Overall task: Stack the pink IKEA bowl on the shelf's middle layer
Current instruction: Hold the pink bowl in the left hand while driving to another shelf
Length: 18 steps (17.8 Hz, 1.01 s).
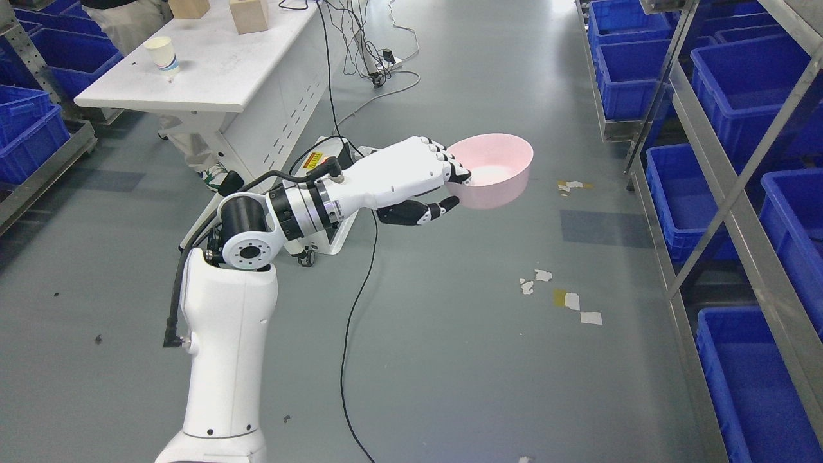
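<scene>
left hand (443, 186) pinches near rim of pink bowl (495, 170), fingers inside, thumb beneath | bowl in mid-air at frame centre, over floor, shelf (726, 193) at right | risk: one-sided rim pinch, bowl may tilt or slip; may clip shelf post

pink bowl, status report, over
Left hand shut on pink bowl, held over the floor. Right hand out of view. Shelf to the right, path looks clear.
</scene>
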### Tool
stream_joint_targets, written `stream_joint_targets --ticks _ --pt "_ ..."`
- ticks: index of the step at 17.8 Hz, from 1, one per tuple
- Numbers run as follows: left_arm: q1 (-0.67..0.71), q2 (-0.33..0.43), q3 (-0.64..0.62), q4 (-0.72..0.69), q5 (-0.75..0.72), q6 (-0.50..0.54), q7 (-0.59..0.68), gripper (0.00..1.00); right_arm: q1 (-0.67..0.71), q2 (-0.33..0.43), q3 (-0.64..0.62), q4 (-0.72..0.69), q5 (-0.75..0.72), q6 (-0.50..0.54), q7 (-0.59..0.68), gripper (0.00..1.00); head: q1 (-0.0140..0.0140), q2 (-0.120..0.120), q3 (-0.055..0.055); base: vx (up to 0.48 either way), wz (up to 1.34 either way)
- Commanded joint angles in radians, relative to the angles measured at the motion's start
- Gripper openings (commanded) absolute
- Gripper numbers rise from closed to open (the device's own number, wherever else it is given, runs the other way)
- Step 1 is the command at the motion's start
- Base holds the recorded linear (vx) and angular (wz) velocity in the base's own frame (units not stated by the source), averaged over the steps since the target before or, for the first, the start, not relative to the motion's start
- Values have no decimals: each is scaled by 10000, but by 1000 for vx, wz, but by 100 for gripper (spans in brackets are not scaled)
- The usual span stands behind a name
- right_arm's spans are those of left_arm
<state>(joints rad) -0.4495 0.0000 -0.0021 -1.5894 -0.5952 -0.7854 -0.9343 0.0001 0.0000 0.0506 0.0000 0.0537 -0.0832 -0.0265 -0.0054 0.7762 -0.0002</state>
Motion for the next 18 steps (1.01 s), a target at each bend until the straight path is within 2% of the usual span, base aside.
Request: stream_joint_targets --ticks 1,18 --pt "31 175 82 -13 0 0 1 1 229 -175 0 -175 0 4 4 100 0 0 0 229 28" --pt "15 175 144 -13 0 0 32 2 229 -175 0 -175 0 4 4 100 0 0 0 289 87"
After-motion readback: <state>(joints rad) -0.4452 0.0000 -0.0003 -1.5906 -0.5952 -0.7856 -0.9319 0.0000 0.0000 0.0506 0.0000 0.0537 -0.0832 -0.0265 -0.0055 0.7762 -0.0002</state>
